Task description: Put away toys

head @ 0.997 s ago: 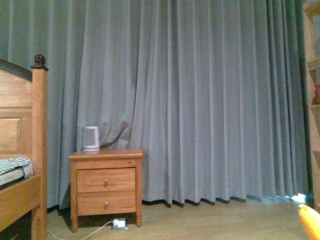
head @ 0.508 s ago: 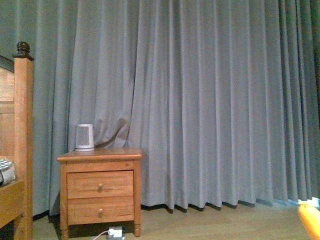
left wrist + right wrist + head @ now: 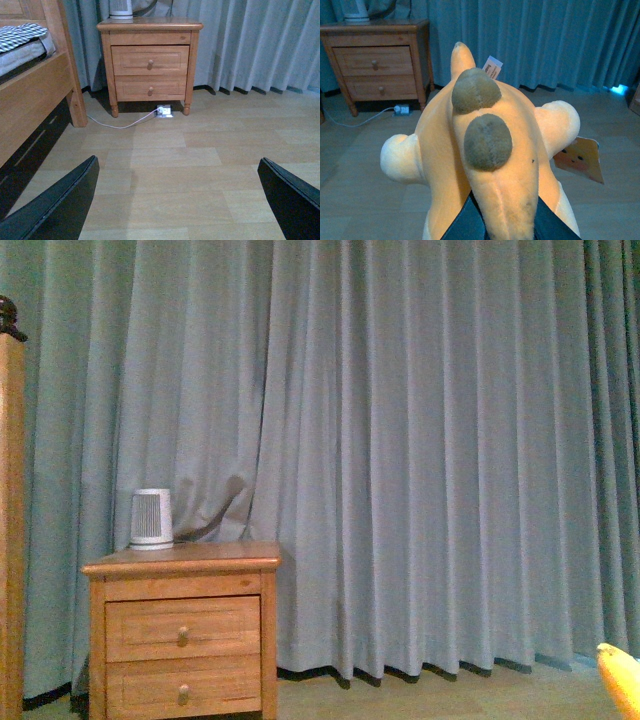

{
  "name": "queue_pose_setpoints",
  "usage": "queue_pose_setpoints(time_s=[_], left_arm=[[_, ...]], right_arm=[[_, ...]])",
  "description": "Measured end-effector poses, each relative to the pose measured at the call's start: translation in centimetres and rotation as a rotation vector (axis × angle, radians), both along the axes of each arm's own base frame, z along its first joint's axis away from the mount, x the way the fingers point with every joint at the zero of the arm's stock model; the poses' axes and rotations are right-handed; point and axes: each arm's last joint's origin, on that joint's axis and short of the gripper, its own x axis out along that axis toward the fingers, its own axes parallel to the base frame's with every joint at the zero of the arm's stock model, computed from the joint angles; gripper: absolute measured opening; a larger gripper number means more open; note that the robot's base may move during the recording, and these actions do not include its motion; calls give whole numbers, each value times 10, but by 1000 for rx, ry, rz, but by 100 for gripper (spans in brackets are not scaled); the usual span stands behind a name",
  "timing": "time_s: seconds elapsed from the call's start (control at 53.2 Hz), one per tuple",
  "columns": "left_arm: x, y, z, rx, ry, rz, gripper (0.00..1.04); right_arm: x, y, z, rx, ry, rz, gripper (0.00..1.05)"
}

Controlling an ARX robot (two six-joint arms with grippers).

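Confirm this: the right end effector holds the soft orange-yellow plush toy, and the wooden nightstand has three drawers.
Not quite: the wooden nightstand has two drawers, as the left wrist view shows. The right end effector does hold the soft orange-yellow plush toy.

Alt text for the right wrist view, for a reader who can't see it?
The right claw grips an orange-yellow plush toy with two brown patches above a wood floor. Behind stand a two-drawer wooden nightstand and blue-grey curtains.
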Motion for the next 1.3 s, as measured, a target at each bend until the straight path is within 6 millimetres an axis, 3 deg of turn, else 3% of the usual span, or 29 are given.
queue_pose_setpoints(time_s=[1.297], left_arm=[[0, 0, 0, 0, -1, 0, 98]], right_arm=[[0, 0, 0, 0, 0, 0, 6]])
